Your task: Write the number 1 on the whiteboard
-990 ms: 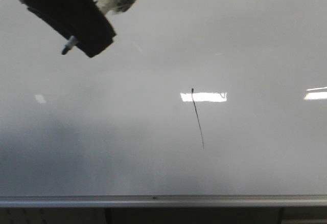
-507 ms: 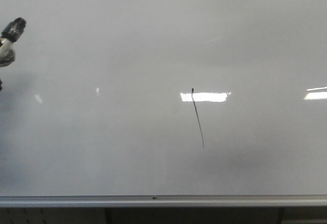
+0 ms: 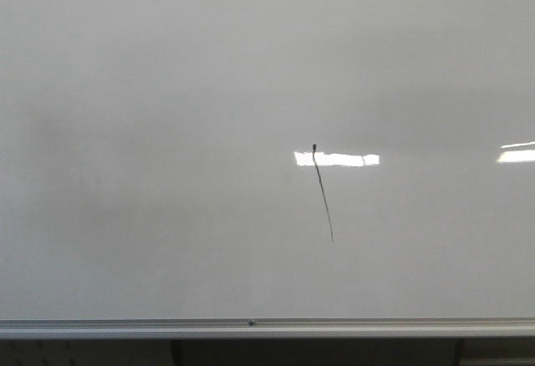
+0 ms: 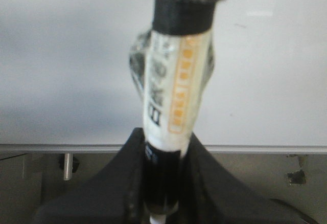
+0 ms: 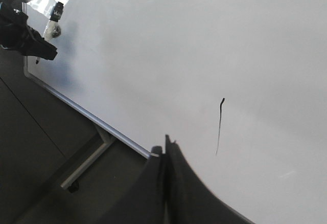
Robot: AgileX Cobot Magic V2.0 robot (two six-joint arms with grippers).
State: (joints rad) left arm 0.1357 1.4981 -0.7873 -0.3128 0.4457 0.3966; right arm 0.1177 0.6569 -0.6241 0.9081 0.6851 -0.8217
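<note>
Left gripper [image 4: 162, 193] clamped on marker [image 4: 173, 96], well clear of number 1 [image 3: 323, 192]. Right gripper [image 5: 166, 183] fingers pressed together, empty, away from stroke. Stroke right of centre on whiteboard [image 3: 167, 90], above rail [image 3: 125, 327].

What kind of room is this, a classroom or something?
Possibly a classroom, office or lab; the pictures can't settle it. A big glossy whiteboard with a metal rail fills the view, ceiling lights reflect in it, and one black stroke is drawn.
</note>
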